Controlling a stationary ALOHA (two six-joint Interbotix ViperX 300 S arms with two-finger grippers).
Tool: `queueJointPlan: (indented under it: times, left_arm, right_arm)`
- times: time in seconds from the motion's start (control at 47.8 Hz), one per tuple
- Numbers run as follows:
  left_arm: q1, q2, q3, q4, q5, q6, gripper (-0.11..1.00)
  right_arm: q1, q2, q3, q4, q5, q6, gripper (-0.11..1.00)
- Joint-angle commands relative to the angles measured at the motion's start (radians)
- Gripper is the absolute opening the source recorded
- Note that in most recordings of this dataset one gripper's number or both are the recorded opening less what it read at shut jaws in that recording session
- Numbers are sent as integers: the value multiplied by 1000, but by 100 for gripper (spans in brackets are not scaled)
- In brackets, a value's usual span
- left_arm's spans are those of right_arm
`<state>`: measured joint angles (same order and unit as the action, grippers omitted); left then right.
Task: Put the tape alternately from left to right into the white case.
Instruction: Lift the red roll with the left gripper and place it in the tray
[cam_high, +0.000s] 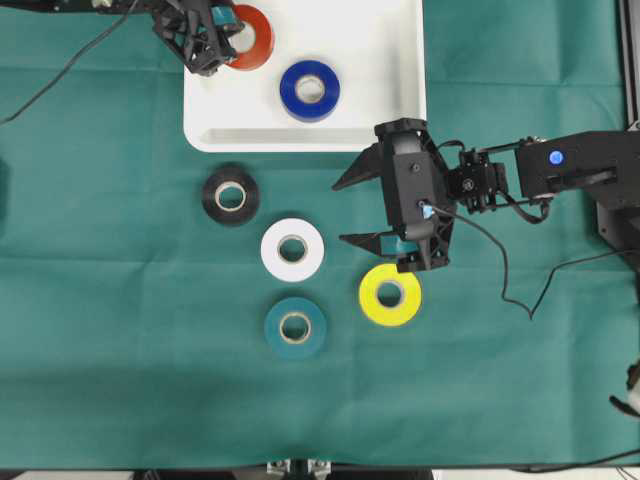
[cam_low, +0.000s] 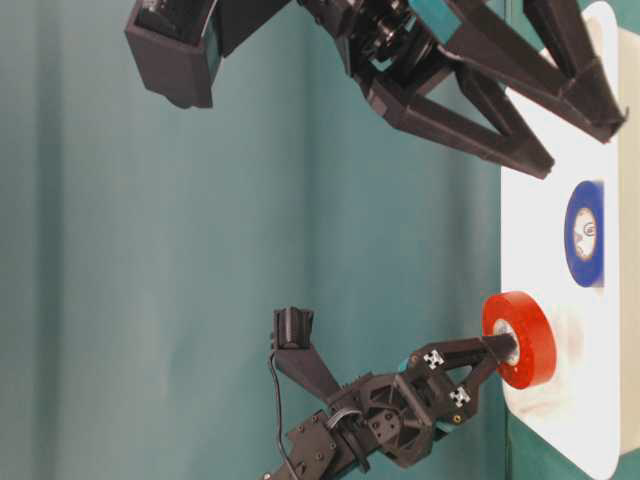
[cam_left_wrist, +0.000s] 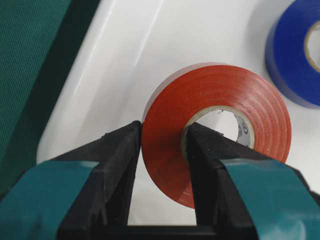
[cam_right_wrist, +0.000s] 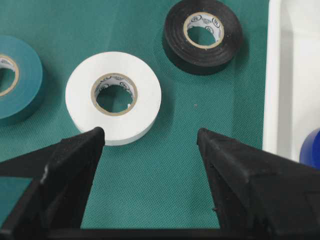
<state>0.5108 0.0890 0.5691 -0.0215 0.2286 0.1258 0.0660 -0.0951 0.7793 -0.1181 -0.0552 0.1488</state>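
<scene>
Nearest the front edge of the desk, well short of the white case, the teal roll and yellow roll lie flat, with the white roll and black roll closer to the case's near rim. The right end effector hangs spread wide beside that rim, gripping nothing; the white roll lies just ahead of it, slightly off-centre, so the right arm looks the nearer one for it. Inside the case the blue roll lies flat. Beyond it, the left end effector pinches the red-orange roll, held nearly flat, one finger through the core, right over the case floor. Release looks imminent!
</scene>
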Motion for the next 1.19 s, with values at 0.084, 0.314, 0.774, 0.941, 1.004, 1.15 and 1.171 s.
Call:
queueJointPlan:
  times: [0.084, 0.314, 0.774, 0.941, 1.004, 1.15, 1.171]
  left_arm:
    - [11, -2, -38, 2, -6, 3, -3]
    - [12, 9, -38, 0, 21, 5, -3]
    - [11, -14, -26, 0, 21, 38, 77]
    - [9, -21, -18, 0, 23, 38, 77]
    - [9, -23, -17, 0, 23, 40, 77]
    - [8, -23, -15, 0, 23, 40, 77]
    - [8, -25, -17, 0, 23, 40, 77]
  right_arm:
    - [2, -14, -9, -2, -9, 3, 81]
    - [3, -14, -8, -2, -11, 3, 81]
    - [2, -2, -9, -2, -17, 5, 81]
    - [2, 0, -9, -2, -20, 5, 81]
    - [3, 0, -9, -2, -20, 5, 81]
    - [2, -2, -9, -2, -20, 5, 81]
    - [2, -2, -9, -2, -20, 5, 81]
